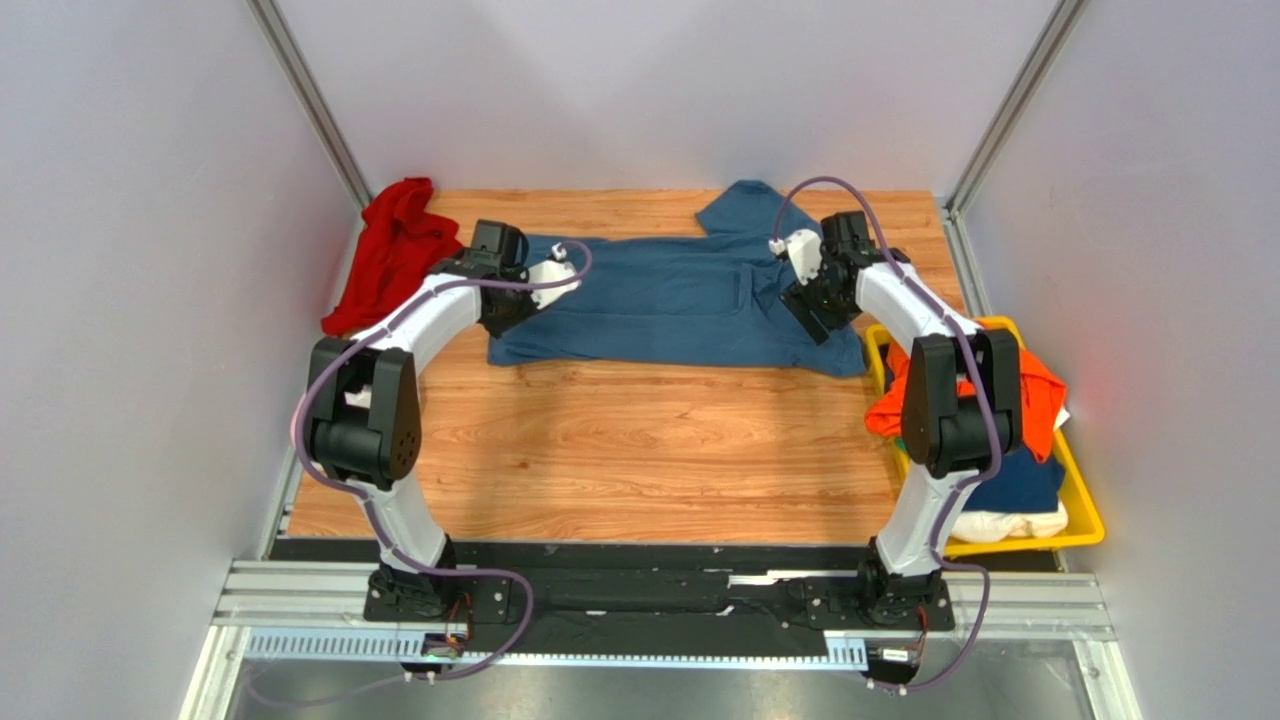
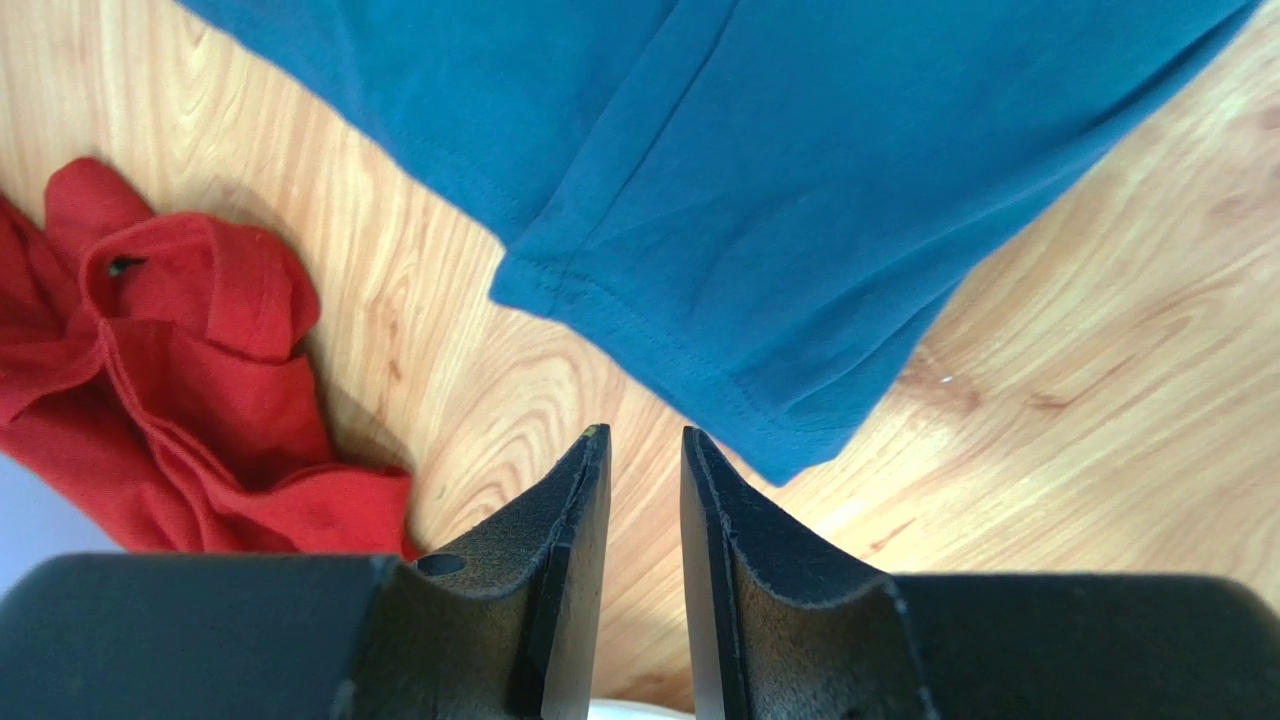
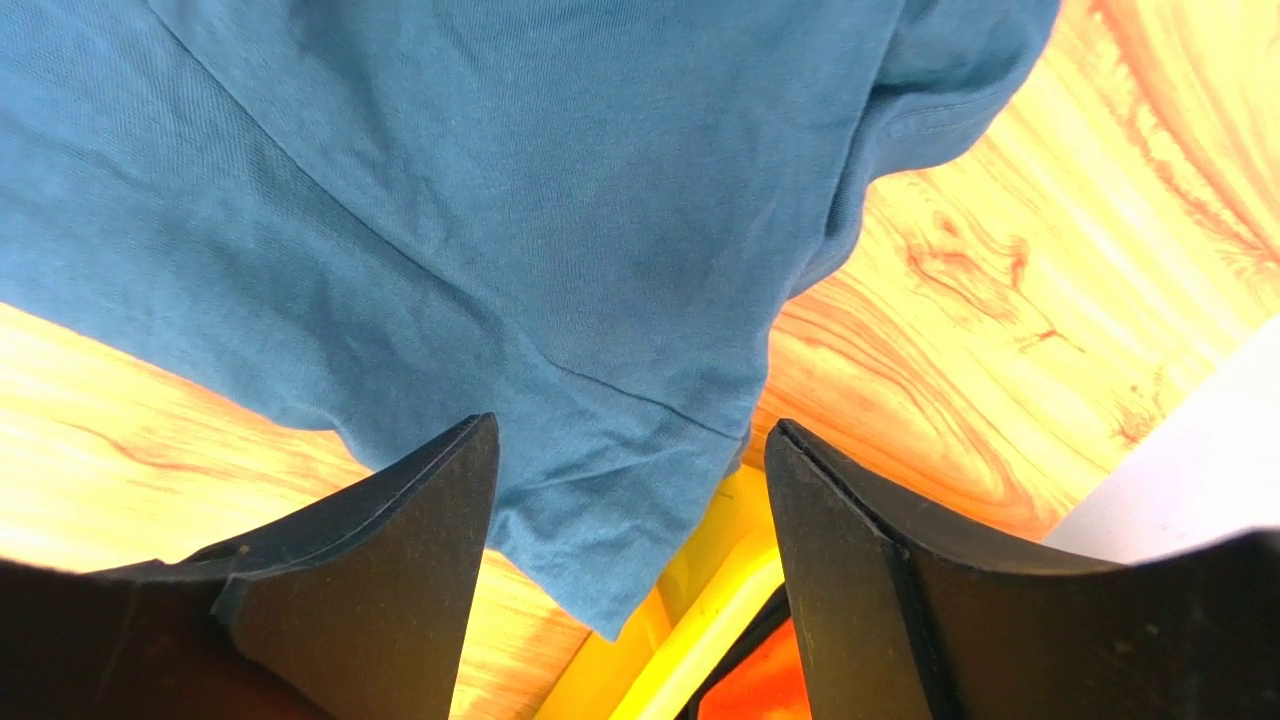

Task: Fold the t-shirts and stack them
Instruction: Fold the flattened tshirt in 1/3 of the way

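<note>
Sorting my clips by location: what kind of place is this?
Likely a robot lab cell, not a home: plain pale walls box in a wooden table, and two arms are bolted to a metal rail.

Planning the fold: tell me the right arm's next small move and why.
Probably lower the right gripper and close it on the blue shirt at its corner. Its jaws stand wide open with that hem corner between them, beside the yellow bin; the left gripper, nearly closed and empty, sits at the shirt's other end.
</note>
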